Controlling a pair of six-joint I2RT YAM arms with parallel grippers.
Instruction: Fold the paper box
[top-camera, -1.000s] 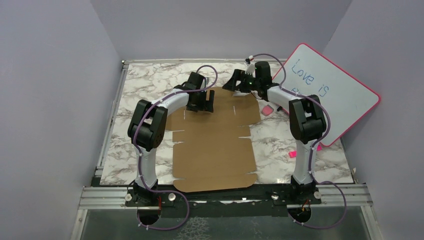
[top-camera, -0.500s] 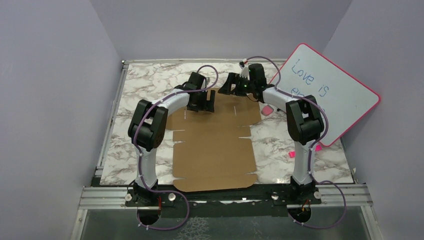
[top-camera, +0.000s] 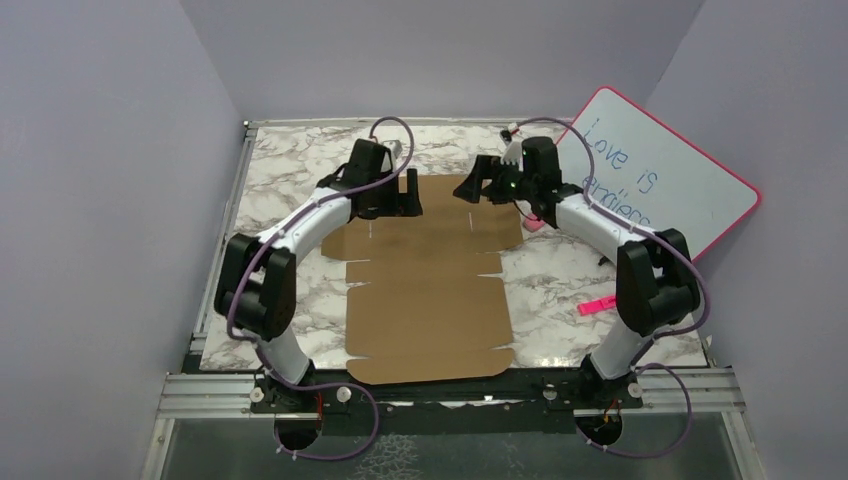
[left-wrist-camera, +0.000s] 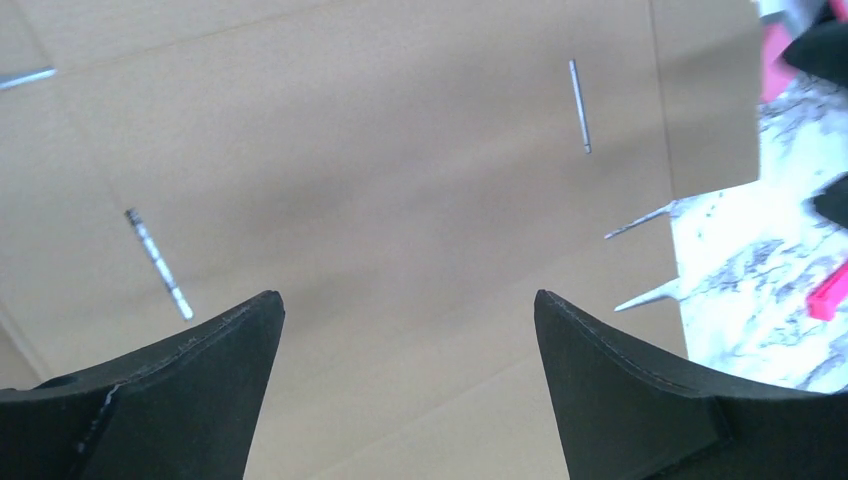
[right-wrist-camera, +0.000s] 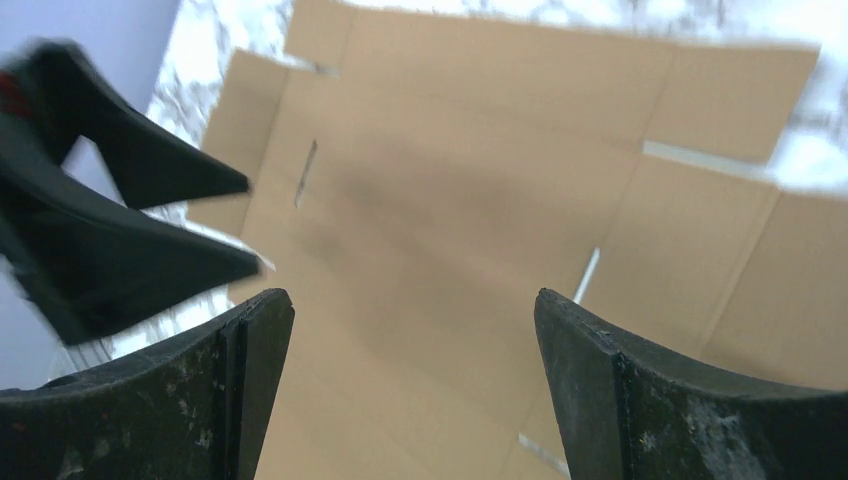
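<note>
The paper box (top-camera: 430, 290) is a large flat brown cardboard sheet with flaps and slits, lying on the marble table from the near edge to the far middle. My left gripper (top-camera: 408, 192) is open and empty above the sheet's far left corner. My right gripper (top-camera: 474, 182) is open and empty above the far right part. The left wrist view shows the cardboard (left-wrist-camera: 400, 180) below open jaws. The right wrist view shows the cardboard (right-wrist-camera: 480, 190) below open jaws, with the left gripper's black fingers (right-wrist-camera: 150, 190) at the left.
A pink-rimmed whiteboard (top-camera: 660, 180) with blue writing leans at the back right. A pink object (top-camera: 535, 222) lies by the sheet's far right corner and a pink marker (top-camera: 597, 305) lies on the marble (top-camera: 290, 170) at the right. Walls enclose the table.
Both arms have swung outward, their elbows further from the centre. The left gripper moved up and back to the sheet's far edge; the right gripper moved up and across. The sheet stays flat.
</note>
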